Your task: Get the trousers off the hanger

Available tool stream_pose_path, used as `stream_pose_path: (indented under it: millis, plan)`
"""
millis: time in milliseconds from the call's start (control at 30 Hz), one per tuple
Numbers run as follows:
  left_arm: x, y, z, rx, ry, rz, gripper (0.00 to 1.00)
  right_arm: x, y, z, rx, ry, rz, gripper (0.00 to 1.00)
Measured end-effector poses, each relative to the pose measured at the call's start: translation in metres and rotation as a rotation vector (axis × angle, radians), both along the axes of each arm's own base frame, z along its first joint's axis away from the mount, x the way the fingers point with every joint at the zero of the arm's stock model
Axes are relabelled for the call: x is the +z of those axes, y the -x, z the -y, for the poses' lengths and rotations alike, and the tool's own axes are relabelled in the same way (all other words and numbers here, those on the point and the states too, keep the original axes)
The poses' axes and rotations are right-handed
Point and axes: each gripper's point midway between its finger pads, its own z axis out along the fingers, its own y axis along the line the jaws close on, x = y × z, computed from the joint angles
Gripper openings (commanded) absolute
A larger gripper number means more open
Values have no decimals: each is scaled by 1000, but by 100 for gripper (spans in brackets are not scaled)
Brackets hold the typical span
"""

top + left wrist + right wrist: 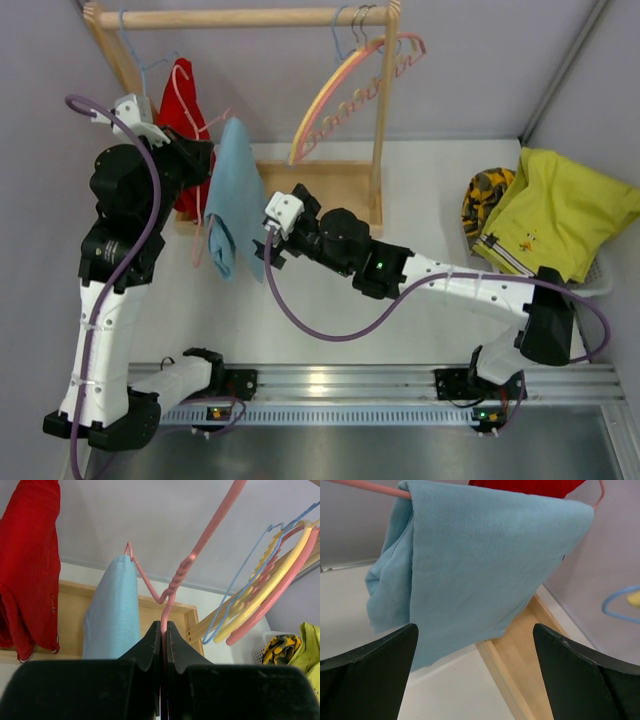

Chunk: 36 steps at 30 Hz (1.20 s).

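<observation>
The light blue trousers (232, 195) hang folded over a pink wire hanger (185, 567). My left gripper (164, 623) is shut on that hanger's wire just below its twisted neck, and it shows beside the cloth in the top view (200, 158). The red trousers (183, 110) hang on the rack behind it. My right gripper (266, 250) is open and empty, just right of the blue trousers' lower edge; in the right wrist view the blue trousers (480, 565) hang ahead of its spread fingers (370, 665). The yellow-green trousers (560, 210) lie in the basket at the right.
A wooden rack with a top rail (250, 17) and a tray base (330, 180) stands at the back. Empty pink, yellow and blue hangers (350, 85) hang at its right end. A white basket (600, 275) also holds a yellow-and-black patterned cloth (487, 195).
</observation>
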Motion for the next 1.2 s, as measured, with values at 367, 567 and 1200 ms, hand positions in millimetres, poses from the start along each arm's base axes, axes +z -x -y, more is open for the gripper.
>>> stream_pose_path:
  millis: [367, 567, 1200]
  plan:
    - [7, 5, 0, 1, 29, 8, 0, -10, -7, -35, -13, -44, 17, 99]
    - [11, 7, 0, 0, 48, 10, 0, -23, -2, -59, 4, -29, 7, 99]
    - [19, 10, 3, -14, 72, 24, 0, -37, -40, -69, -115, 10, 70, 99]
